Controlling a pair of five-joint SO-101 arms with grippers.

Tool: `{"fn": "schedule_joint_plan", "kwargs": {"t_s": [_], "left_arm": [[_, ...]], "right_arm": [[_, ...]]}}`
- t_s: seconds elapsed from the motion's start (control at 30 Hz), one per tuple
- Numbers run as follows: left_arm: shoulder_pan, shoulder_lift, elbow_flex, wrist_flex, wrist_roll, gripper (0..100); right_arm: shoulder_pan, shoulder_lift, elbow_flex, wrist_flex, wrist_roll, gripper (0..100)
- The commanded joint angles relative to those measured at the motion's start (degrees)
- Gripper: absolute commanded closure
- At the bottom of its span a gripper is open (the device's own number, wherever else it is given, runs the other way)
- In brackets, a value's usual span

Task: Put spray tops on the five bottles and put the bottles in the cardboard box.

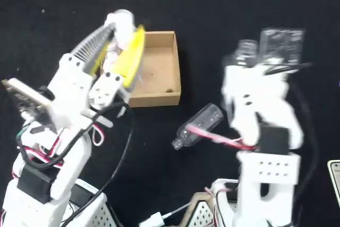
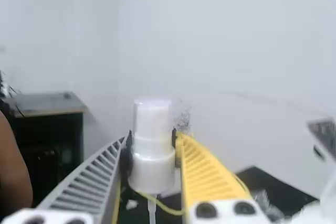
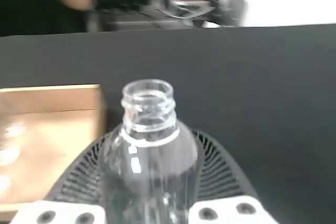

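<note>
White spray top (image 2: pixel 152 124) pinched in left end effector (image 2: pixel 151 142), aloft near cardboard box (image 1: pixel 159 70); right end effector (image 3: pixel 152 156) grips uncapped clear bottle (image 3: pixel 148 103) upright; second bottle (image 1: pixel 197 126) lies on black table (image 1: pixel 212 25) between arms

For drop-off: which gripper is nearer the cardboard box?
Left. The left gripper is at the left edge of the cardboard box; the right gripper holds a bottle farther right.

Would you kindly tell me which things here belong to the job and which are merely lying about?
Belonging to the job:
- spray top, gripped by the left pincer
- open bottle, gripped by the right pincer
- second bottle, lying on the table
- cardboard box

Lying about:
- white plug with its cable, at the near table edge
</note>
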Motion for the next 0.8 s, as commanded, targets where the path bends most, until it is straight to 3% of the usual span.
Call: {"fn": "schedule_joint_plan", "kwargs": {"t_s": [0.0, 0.17, 0.33, 0.53, 0.77], "left_arm": [[-1.8, 1.0, 0.1, -7.4, 0.4, 97], [-1.5, 2.4, 2.3, -9.7, 4.7, 97], [-2.1, 2.4, 5.2, -14.7, 14.7, 97], [-1.5, 1.8, 9.2, -21.9, 15.6, 97], [0.7, 2.5, 9.5, -21.8, 15.1, 97]], "right_arm": [[-10.1, -5.2, 10.2, -16.4, -0.4, 98.8], [-17.0, -10.7, 23.1, -28.8, 0.0, 98.8], [-21.4, -19.1, 29.7, -30.2, 0.0, 98.8], [-26.4, -29.1, 37.2, -29.7, 0.1, 98.8], [-26.4, -34.6, 40.6, -29.6, 0.1, 98.8]]}}
